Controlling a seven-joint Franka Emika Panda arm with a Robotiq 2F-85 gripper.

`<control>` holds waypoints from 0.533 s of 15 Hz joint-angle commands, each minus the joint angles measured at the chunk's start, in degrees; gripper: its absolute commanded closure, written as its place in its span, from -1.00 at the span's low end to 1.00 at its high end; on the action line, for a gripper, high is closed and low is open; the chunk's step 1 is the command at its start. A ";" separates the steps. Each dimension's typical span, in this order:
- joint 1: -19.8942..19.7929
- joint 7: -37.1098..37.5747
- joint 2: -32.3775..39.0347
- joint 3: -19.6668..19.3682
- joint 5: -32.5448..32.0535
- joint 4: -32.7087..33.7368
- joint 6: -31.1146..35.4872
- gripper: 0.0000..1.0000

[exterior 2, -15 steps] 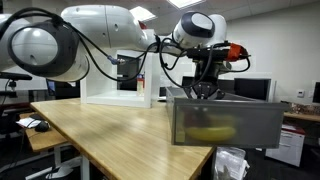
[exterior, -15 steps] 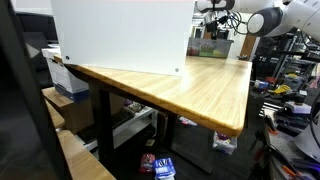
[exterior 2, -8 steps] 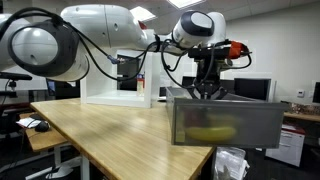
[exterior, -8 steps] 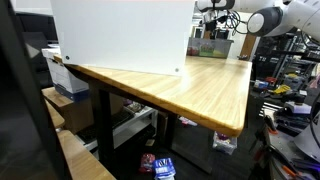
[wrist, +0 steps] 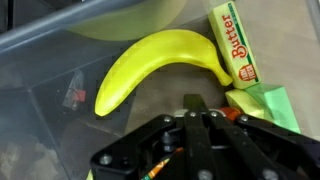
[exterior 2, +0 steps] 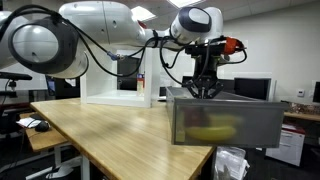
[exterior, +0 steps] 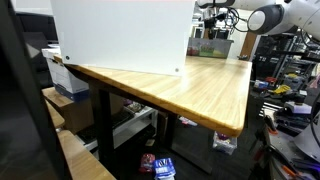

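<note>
Banana [wrist: 158, 66] lies on the bottom of the clear bin [exterior 2: 250, 115], just ahead of the fingers [wrist: 192, 108] and untouched. A butter box [wrist: 232, 40] sits beyond its tip. The fingers are pressed together on nothing and have lifted slightly over the last second, tips now about level with the bin's rim. The bin stands on a wooden table [exterior 2: 100, 128], with a white box [exterior: 120, 35] far behind the fingers and office monitors [exterior 2: 252, 90] beyond.
</note>
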 commanded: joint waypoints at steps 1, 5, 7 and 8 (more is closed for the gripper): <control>-0.42 2.16 -1.81 0.86 2.00 -1.64 -0.25 1.00; -0.35 3.91 -1.85 1.50 3.51 -1.70 -0.75 1.00; -0.21 4.99 -1.89 1.93 4.31 -1.49 -0.60 1.00; -0.18 5.40 -1.91 2.12 4.72 -1.43 -0.53 1.00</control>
